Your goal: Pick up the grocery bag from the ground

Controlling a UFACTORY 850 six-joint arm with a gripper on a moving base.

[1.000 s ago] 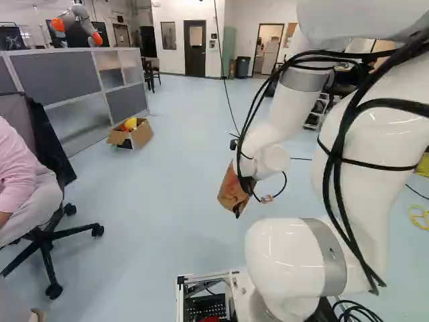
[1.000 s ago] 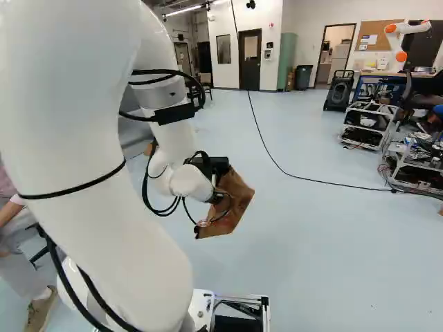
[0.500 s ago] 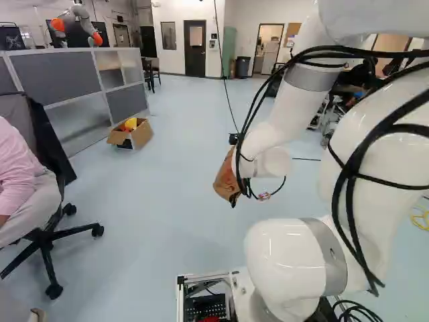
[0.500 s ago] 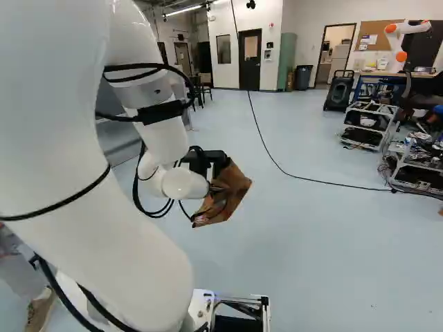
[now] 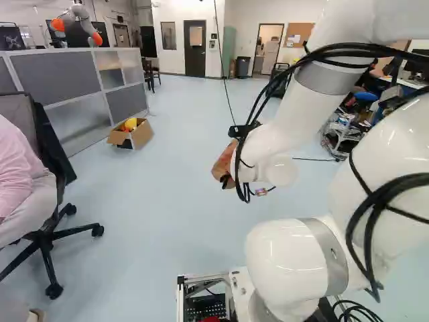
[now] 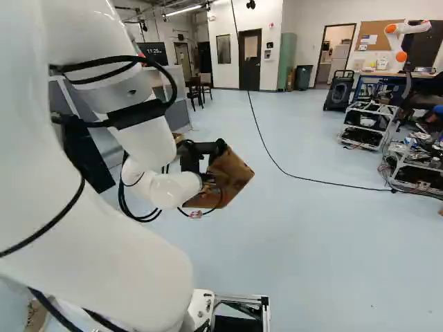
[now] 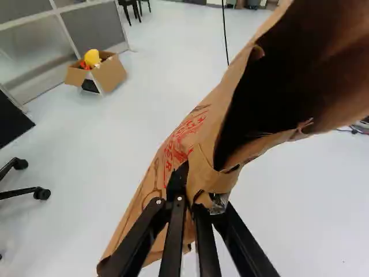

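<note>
"11:25" is read in pale digits on the dark screen [image 6: 154,50], toward the left of the right base view. Red print is noted on the side of the bag [image 7: 199,130] in the wrist view; only "ER" is made out, the rest being unclear.

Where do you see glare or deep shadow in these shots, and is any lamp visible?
Left base view: small glints on the glossy white arm. Wrist view: the paper bag has a deeply shadowed, nearly black inside, while the floor around it looks very bright. Right base view: a lit ceiling lamp shows near the top.
</note>
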